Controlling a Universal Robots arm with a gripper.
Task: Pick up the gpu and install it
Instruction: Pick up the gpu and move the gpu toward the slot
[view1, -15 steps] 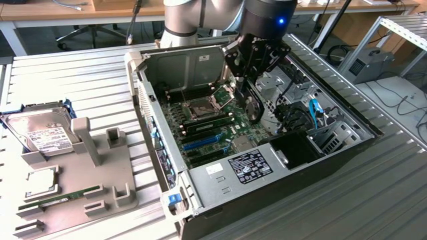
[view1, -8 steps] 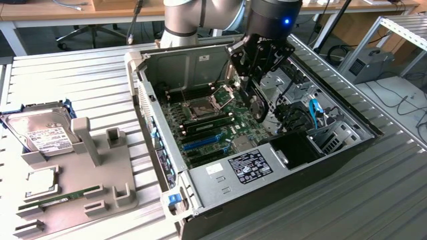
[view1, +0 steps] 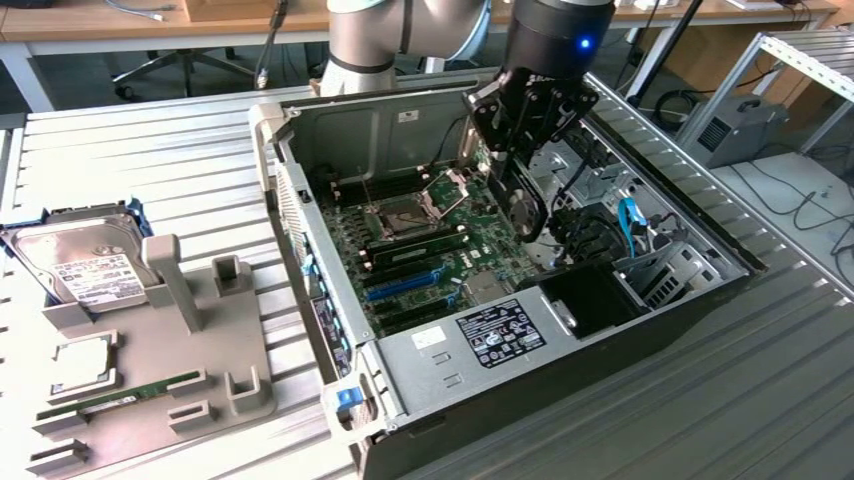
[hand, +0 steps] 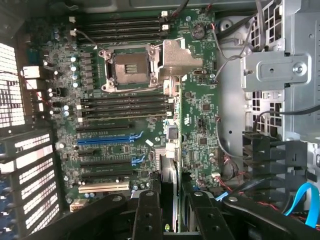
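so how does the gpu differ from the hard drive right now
The gpu is dark and thin; the hard drive is silver with a white label. The gpu hangs on edge, gripped by the tool, over the motherboard of the open case; the hard drive lies label up on the grey holder outside the case, at the exterior view's left. Both are flat rectangular computer parts.

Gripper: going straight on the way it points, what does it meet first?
The gpu in the gripper would likely meet the motherboard first, beside the expansion slots; depth unclear.
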